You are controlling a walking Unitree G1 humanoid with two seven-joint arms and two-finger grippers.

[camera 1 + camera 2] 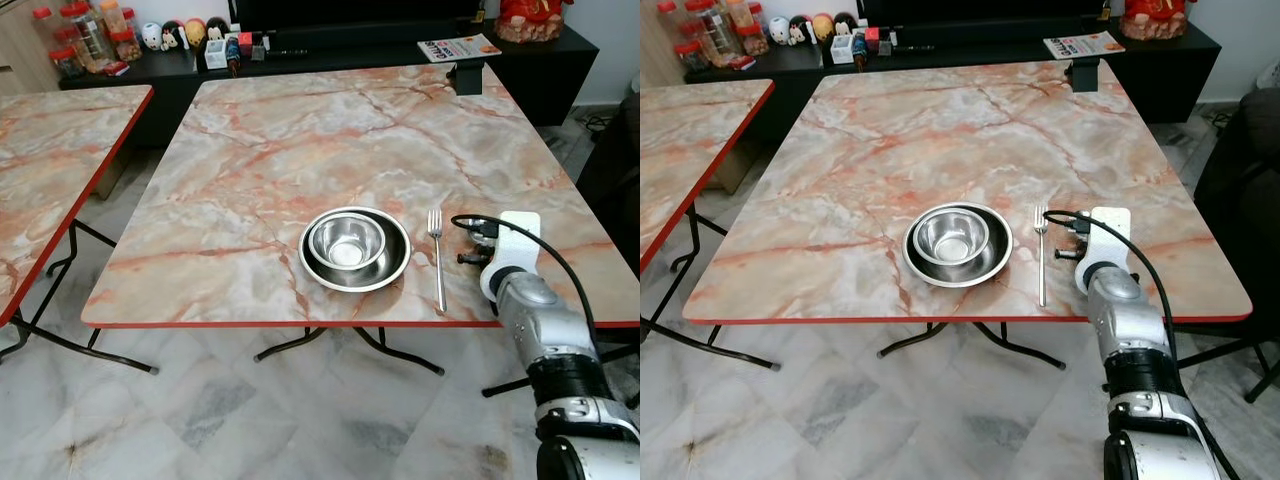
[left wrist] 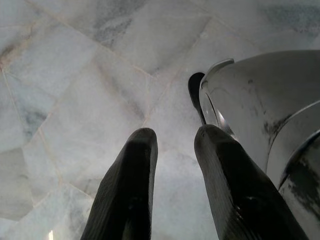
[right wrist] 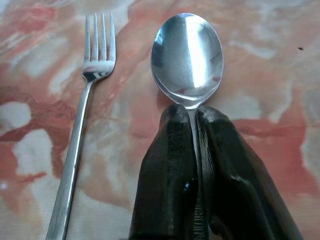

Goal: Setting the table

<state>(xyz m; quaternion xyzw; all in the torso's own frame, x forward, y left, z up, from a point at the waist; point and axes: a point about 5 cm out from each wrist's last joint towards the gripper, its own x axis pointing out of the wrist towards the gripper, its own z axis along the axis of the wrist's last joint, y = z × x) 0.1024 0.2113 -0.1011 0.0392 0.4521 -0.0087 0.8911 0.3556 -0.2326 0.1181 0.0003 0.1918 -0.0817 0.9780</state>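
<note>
We see a big square table [image 1: 300,140] with a pink and white marble top and a thin red edge. Near its front edge sits a round shiny steel plate [image 1: 355,250], and a smaller shiny steel bowl [image 1: 346,240] sits inside it. At three o'clock from the plate, just beside it, lies a long silver fork [image 1: 437,255] flat on the table, with its prongs pointing to twelve o'clock.

Our right gripper [image 3: 195,125] is over the table at three o'clock from the fork, at the end of the silver right arm [image 1: 540,330]. Its two black fingers [image 3: 167,170] are squeezed together on the handle of a shiny silver spoon [image 3: 187,52]. The spoon's round bowl sticks out past the fingertips and points to twelve o'clock, the same way as the fork. The spoon is close beside the fork and lined up with it. We cannot tell if the spoon touches the table.

Our left gripper [image 2: 172,145] hangs down over the pale grey marble floor [image 2: 75,75]. Its two black fingers are a little apart and hold nothing.

At nine o'clock from our table stands another marble table with a red edge [image 1: 50,170]. At twelve o'clock is a low black cabinet [image 1: 330,55] with jars, small toys and a book on top.
</note>
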